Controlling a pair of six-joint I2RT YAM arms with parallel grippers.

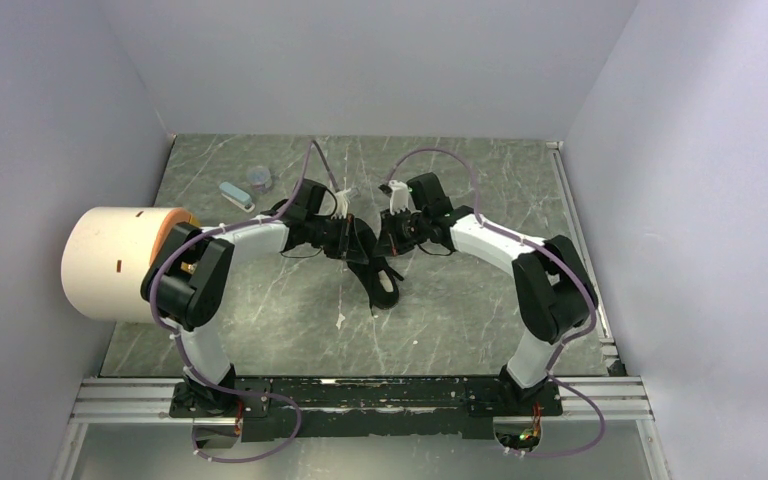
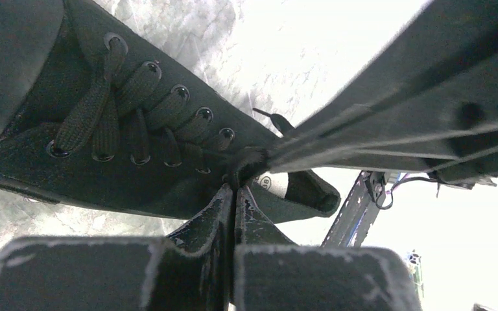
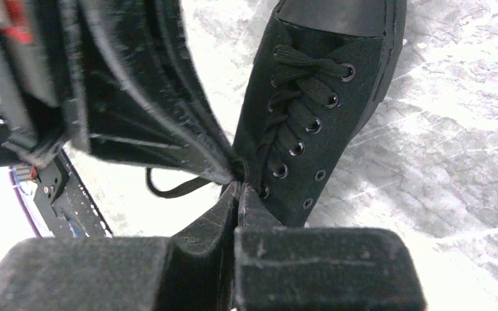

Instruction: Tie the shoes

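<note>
The black shoe [image 1: 380,277] lies on the marble table top in the middle, between both arms. My left gripper [image 1: 353,238] and right gripper [image 1: 387,232] meet tip to tip just above its lace area. In the left wrist view the shoe [image 2: 136,168] lies across the frame and my left gripper [image 2: 235,192] is shut on a black lace at the top eyelets. The right gripper's fingers [image 2: 402,116] come in from the upper right to the same spot. In the right wrist view my right gripper [image 3: 238,188] is shut on the lace beside the shoe [image 3: 318,123]. A loose lace loop [image 3: 168,188] hangs left.
A large white roll with an orange end [image 1: 115,262] lies at the left table edge, by the left arm's elbow. A small light-blue object [image 1: 236,194] and a small clear cup [image 1: 258,178] sit at the back left. Walls close in on three sides.
</note>
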